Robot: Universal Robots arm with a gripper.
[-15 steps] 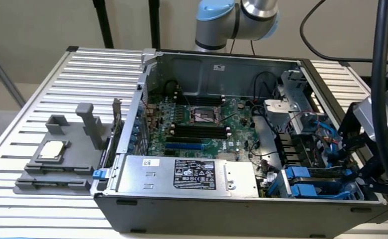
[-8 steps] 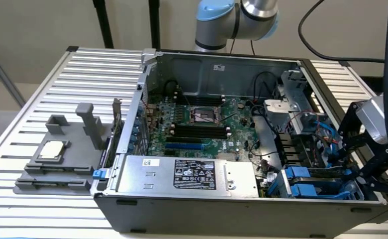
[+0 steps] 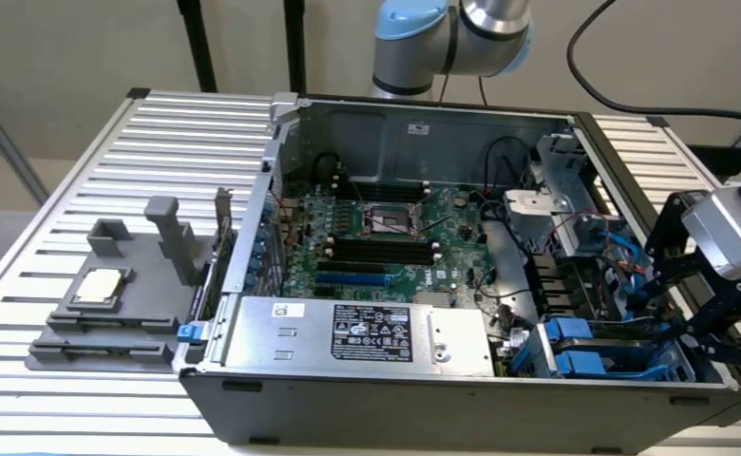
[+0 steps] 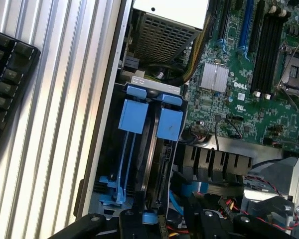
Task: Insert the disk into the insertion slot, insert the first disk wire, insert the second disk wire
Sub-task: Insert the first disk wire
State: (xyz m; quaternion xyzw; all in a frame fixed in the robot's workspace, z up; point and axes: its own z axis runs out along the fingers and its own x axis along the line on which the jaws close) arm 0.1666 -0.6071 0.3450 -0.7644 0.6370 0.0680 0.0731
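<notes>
**Disk in slot; 2 wires unconfirmed.**
Gripper [image 3: 681,323] is held close by the insertion slot [image 4: 149,83] at the case corner; it is part open, and no hold is made out. The disk [image 4: 162,174] is seen edge-on w/in the slot, betw. 2 blue tabs, so step 1 of 3 is judged done. A blue wire [image 4: 175,201] is seen just beside it; plugged or not cannot be told, so both wires are judged left. Mobo [image 4: 239,74] and PSU box [image 4: 162,35] are seen beyond.
</notes>
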